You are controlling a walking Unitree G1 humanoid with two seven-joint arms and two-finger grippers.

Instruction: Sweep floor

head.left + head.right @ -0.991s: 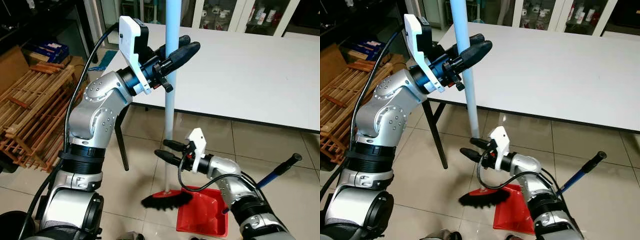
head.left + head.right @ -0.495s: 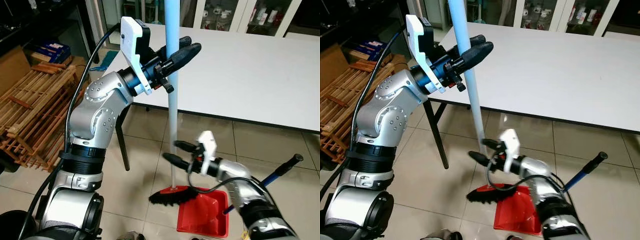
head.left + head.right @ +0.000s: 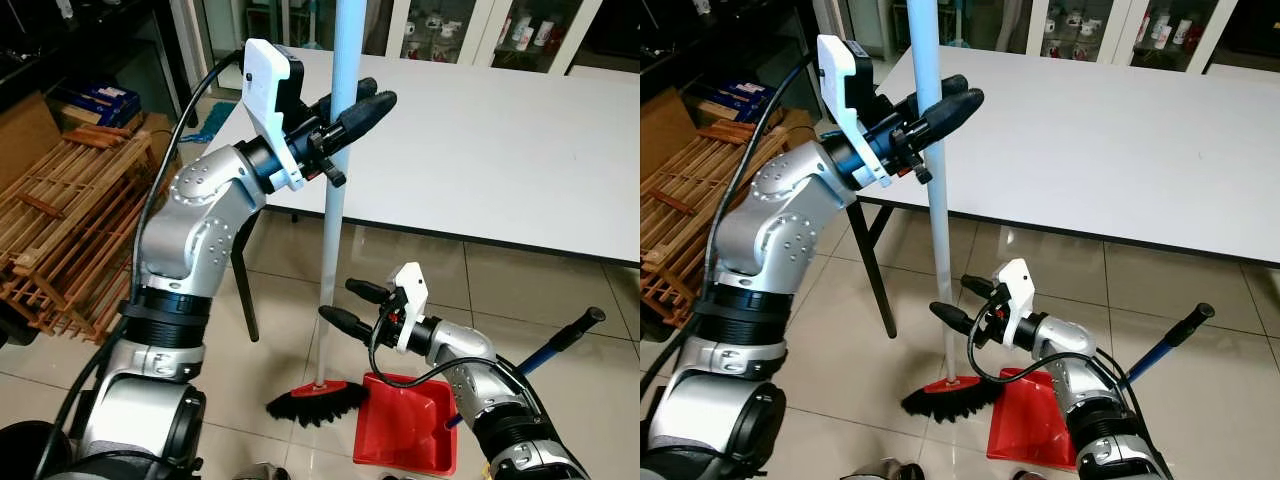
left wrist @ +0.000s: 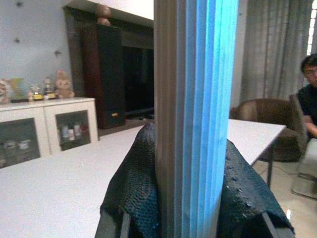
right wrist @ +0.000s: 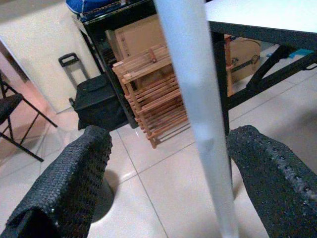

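Glossy beige floor tiles (image 3: 280, 300) carry a black-bristled broom (image 3: 314, 403) beside a red plastic dustpan (image 3: 403, 425); left gripper (image 3: 352, 104) clamps its ribbed pale-blue pole (image 3: 333, 200), right gripper (image 3: 350, 305) straddles it, fingers apart.

The broom (image 3: 331, 215) has a pale blue pole, ribbed in lengthwise stripes in the left wrist view, a red head and black bristles (image 3: 312, 405). The dustpan (image 3: 405, 422) is red, with a blue handle (image 3: 545, 352) tipped in black. Both grippers, left (image 3: 352, 102) and right (image 3: 340, 305), have black fingers with a pebbled texture, white camera housings and silver arms. The counter (image 3: 520, 140) is white on black legs. The floor (image 3: 280, 300) is beige tile with dark grout. The slatted rack (image 3: 60, 210) is reddish-brown wood.
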